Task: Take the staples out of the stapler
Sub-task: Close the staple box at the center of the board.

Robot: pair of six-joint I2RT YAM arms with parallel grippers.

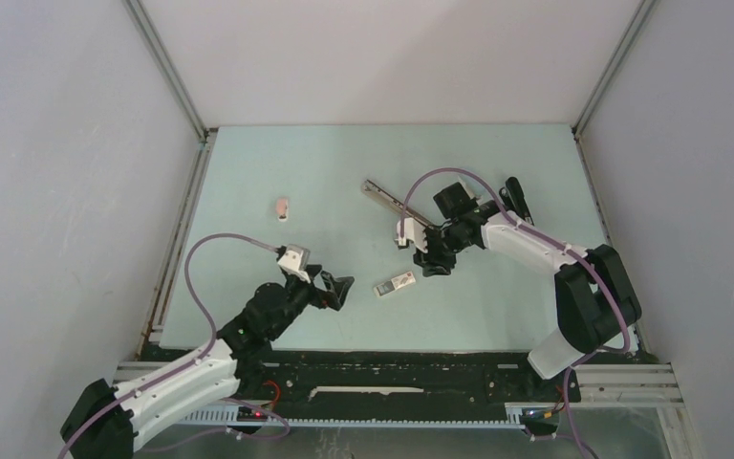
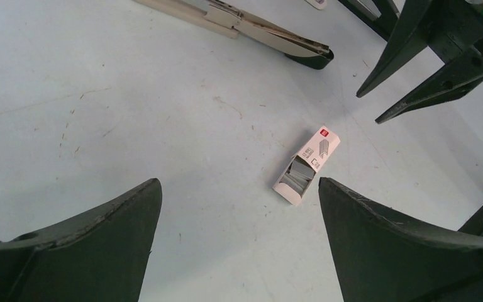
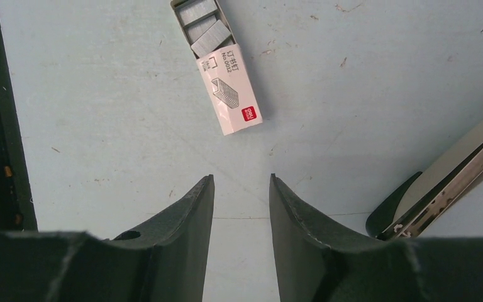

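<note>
Hovering above the desk (image 1: 277, 163), left end effector (image 1: 337, 290) gapes released, empty, near the box (image 1: 395, 284); right end effector (image 1: 433, 263) hangs beside the open stapler (image 1: 392, 199).
Left wrist: staples (image 2: 297, 176) sit in the box, seen between wide-spread fingers (image 2: 100, 239).
Right wrist: jaws slightly parted, grasping nothing; staples in box ahead.

Robotics laboratory test cell: plain white enclosure walls (image 1: 57, 143), aluminium frame rails (image 1: 167, 67), pale green table (image 1: 325, 163), two cabled robot arms (image 1: 535, 247).
</note>
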